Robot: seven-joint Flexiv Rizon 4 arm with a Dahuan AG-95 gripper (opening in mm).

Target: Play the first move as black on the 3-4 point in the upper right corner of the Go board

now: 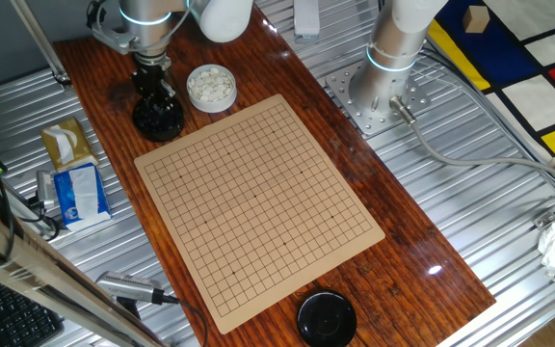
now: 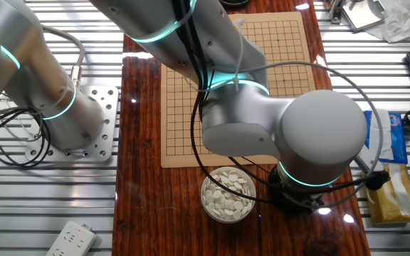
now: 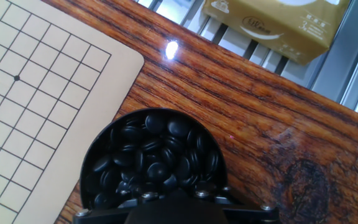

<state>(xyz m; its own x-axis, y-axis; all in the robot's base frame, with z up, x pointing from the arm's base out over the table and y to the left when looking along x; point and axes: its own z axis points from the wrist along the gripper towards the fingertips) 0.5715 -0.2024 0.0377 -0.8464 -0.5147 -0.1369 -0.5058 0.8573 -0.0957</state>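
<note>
**Over the black-stone bowl, gripper down among the stones**

At the far corner of the wooden table (image 1: 412, 251), beside the Go board (image 1: 258, 207), the gripper (image 1: 155, 96) reaches down into a round black bowl (image 3: 98, 158) heaped with glossy black stones (image 3: 151, 155). The hand view looks straight into this bowl, but the fingertips are cut off by the lower edge, so whether they are spread or pinching a stone cannot be told. Just beside it stands a white bowl (image 2: 228, 194) filled with white stones (image 1: 210, 85). The board's grid is bare of stones; the 3-4 point cannot be picked out with certainty. A black lid or bowl (image 1: 327, 318) sits at the board's near end. A tan tissue pack (image 3: 272, 25) lies on the metal slats beyond the table edge.
</note>
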